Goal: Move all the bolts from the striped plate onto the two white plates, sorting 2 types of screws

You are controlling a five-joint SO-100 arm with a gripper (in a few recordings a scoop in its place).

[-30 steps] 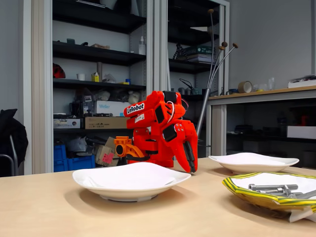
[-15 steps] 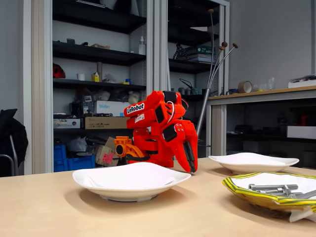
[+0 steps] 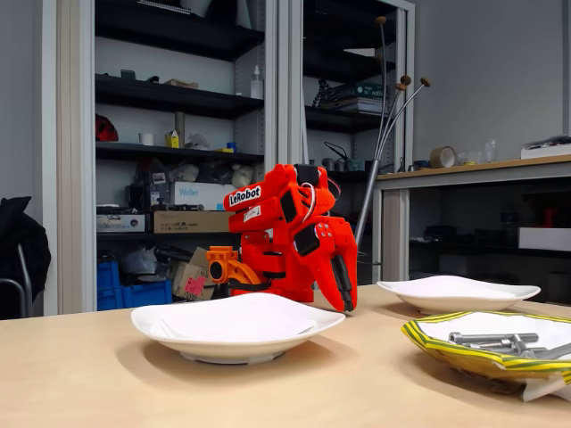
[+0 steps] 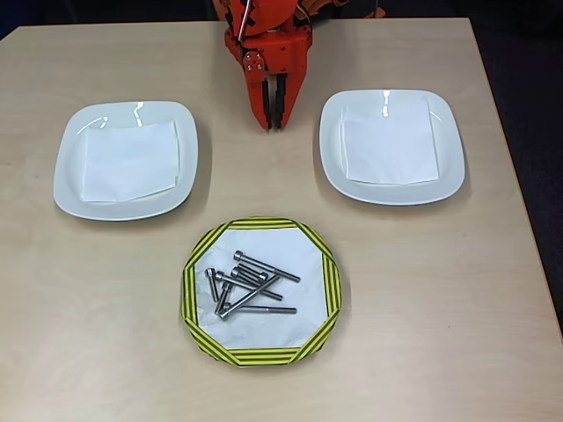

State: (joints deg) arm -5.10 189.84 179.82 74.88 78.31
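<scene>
I'm resting folded at the table's [image 4: 422, 290] far edge, my claw [image 4: 274, 123] pinched together and empty between the two white plates [image 4: 126, 159], facing the striped plate [image 4: 260, 355] where the bolts [image 4: 251, 283] are lying heaped, awaiting sorting.

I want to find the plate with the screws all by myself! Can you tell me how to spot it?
Start at the orange robot arm at the far edge of the pale wooden table. Two plain white glossy plates sit either side of its gripper. Nearer you, between them, lies the paper plate with the yellow, dark-green-striped rim, holding grey metal bolts.
</scene>
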